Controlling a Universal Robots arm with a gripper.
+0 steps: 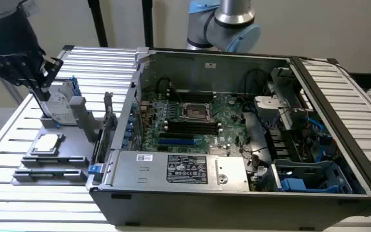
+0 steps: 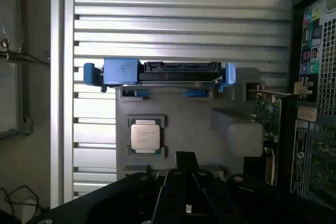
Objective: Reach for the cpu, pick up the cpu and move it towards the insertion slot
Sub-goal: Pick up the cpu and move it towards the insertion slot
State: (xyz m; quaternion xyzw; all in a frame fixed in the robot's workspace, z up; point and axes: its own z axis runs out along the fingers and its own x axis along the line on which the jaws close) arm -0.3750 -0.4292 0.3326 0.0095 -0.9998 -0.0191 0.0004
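At the exterior view's far left, your gripper [image 1: 42, 98] hangs over the grey fixture [image 1: 73, 145]. Its fingers are pressed together with nothing between them. The wrist view shows the gripper [image 2: 185, 157] closed and empty too.

Just right of it you see the hard drive [image 1: 62, 104] with blue rails, standing on edge at the fixture's far end. The cpu [image 1: 47, 143] lies flat in its pocket on the fixture, silver top up. It is nearer the camera than the drive and apart from the gripper. In the wrist view the cpu [image 2: 145, 136] sits clear of the fingers, untouched.

Move right and you meet the open computer case [image 1: 237, 208], lying on the slatted table [image 1: 18, 203]. Inside, the insertion slot [image 1: 197, 112] shows its metal frame near the middle of the green motherboard [image 1: 234, 108]. The long black memory slots [image 1: 189, 128] lie just on its near side, and the power supply [image 1: 172, 169] is nearer still. The arm's base [image 1: 227, 21] rises behind the case's far wall.
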